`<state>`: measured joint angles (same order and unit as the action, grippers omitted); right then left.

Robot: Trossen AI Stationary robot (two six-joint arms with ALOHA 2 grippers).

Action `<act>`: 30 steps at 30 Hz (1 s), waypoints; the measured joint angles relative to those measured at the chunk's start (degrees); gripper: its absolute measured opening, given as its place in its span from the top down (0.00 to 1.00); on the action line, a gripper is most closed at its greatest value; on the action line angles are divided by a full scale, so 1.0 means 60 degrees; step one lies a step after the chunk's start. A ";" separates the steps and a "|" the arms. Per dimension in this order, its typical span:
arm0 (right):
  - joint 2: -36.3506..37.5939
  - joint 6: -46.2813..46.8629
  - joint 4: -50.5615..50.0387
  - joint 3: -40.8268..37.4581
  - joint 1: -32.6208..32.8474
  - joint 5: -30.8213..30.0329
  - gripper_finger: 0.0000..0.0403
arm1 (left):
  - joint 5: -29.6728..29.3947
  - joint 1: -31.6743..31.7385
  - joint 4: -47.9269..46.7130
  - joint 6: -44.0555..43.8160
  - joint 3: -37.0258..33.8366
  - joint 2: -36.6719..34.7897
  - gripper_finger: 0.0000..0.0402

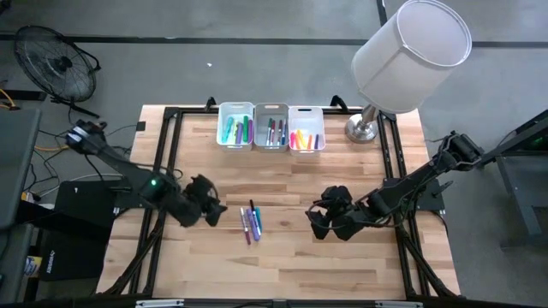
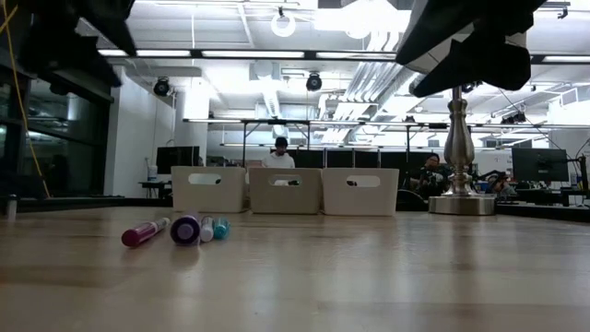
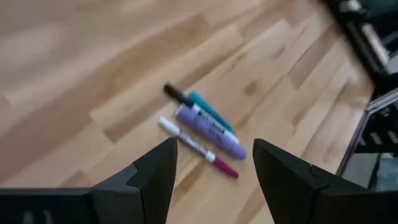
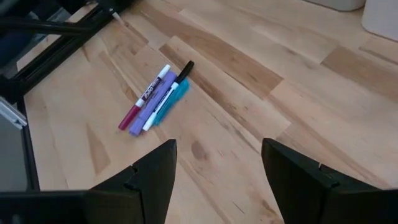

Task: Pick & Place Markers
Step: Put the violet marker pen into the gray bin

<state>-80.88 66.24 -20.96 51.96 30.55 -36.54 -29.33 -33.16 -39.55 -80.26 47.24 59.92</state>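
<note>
Several markers [image 1: 251,222] lie side by side, flat on the wooden table's middle: a thick purple one [image 3: 208,132], a teal one [image 4: 168,102], a thin magenta-and-white one [image 3: 199,149] and a white one with a black cap [image 4: 177,78]. My left gripper [image 1: 216,211] hovers just left of them, open, with the markers beyond its fingertips in the left wrist view [image 3: 214,155]. My right gripper [image 1: 315,224] hovers to their right, open and holding nothing [image 4: 217,155].
Two white bins [image 1: 271,127] with a grey one between them stand in a row at the far edge, holding more markers of mixed colours. A lamp with a white shade [image 1: 411,47] and metal base [image 1: 364,128] stands at the far right. A black frame [image 1: 167,154] borders the table.
</note>
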 joint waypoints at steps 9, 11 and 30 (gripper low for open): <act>-0.0004 -0.0071 -0.0020 0.0000 -0.0007 0.0688 0.44 | 0.1171 -0.0394 0.0911 0.3155 0.0000 0.1493 0.48; -0.0004 -0.0117 -0.0027 0.0000 -0.0007 0.0826 0.44 | 0.1589 -0.0266 0.1217 0.4867 0.0000 0.1668 0.48; -0.0007 0.0457 0.0147 0.0000 -0.0036 0.1379 0.44 | 0.4486 0.1954 0.1875 1.7838 0.0011 0.3651 0.48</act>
<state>-80.93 68.98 -20.08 51.96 30.33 -28.26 -2.42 -21.43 -28.30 26.77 47.31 81.82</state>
